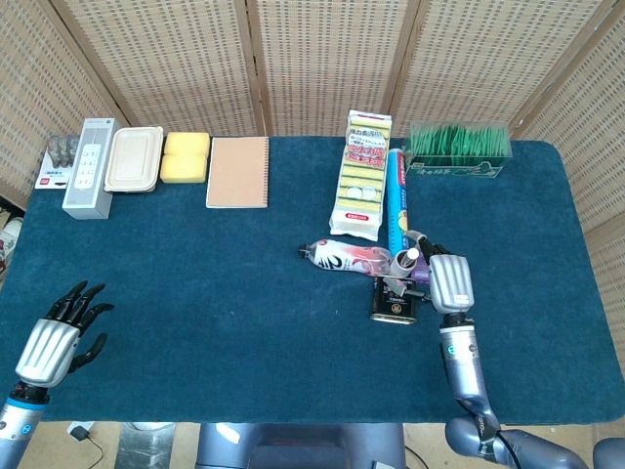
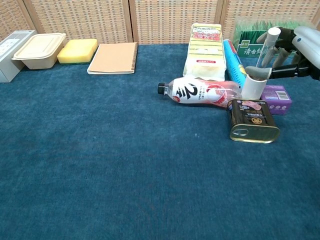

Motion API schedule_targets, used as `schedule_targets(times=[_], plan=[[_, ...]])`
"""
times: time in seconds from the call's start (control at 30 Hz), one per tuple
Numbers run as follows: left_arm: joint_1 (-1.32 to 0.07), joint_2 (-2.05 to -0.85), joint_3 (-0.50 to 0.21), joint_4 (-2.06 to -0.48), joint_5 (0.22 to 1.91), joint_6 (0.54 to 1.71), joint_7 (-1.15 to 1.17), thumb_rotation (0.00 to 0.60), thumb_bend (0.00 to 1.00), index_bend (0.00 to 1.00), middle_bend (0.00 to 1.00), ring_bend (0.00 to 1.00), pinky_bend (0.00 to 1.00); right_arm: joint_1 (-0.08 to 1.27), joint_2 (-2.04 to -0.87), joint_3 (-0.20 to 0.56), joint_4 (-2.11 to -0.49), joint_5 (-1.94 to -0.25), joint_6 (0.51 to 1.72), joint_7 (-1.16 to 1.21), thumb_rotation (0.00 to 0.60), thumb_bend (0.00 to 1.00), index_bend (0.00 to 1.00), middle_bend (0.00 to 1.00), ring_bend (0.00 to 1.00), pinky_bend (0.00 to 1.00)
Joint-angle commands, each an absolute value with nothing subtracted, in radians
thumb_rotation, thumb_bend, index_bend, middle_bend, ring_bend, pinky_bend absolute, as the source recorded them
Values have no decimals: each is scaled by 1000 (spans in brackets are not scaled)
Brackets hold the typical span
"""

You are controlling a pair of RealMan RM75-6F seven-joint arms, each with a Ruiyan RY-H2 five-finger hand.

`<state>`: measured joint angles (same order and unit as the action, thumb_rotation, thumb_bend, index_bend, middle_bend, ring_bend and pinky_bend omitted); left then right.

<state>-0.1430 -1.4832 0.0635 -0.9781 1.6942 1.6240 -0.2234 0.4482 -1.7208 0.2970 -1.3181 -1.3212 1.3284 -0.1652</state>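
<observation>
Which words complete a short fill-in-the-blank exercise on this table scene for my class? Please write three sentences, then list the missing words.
1. The right hand reaches the white ____ standing by the purple box.
2. The plastic bottle lies on its ____ on the blue cloth.
3. The yellow sponge sits between the beige food container and the brown ____.

Missing words: roll; side; notebook

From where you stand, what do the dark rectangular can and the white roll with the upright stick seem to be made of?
The dark rectangular can looks like metal: glossy gold rim, printed lid with a pull tab. The white roll looks like matte paper or tape wound on a brown cardboard core; its upright stick seems plastic, though that is uncertain. The right hand touches the roll.
</observation>
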Motion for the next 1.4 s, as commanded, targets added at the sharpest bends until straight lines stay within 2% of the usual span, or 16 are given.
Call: schedule_targets(times=[0.03,0.3,0.53,1.03,1.4], plan=[[-143,-1483,63,-978,1694,1624,-223,600,355,289,136,45,207,452,-1724,296,-1314,-1321,1329,-169,318,238,229,449,471,611],[-142,-1484,62,-978,1694,1627,-225,600,355,290,136,45,208,466,-1739,298,-1290,-1317,1337,-179,416,257,288,463,496,634],[-141,-1484,61,-979,1694,1629,-225,600,356,289,136,46,209,475,-1745,298,-1276,-1315,1337,-182,473,265,345,468,507,639],[-141,-1486,62,-978,1695,1628,-225,600,355,289,136,45,215,486,-1740,285,-1259,-1324,1338,-198,594,307,393,487,531,649],[-139,-1491,58,-971,1694,1636,-231,600,356,289,136,45,221,497,-1740,285,-1263,-1326,1344,-221,600,316,467,511,557,663]])
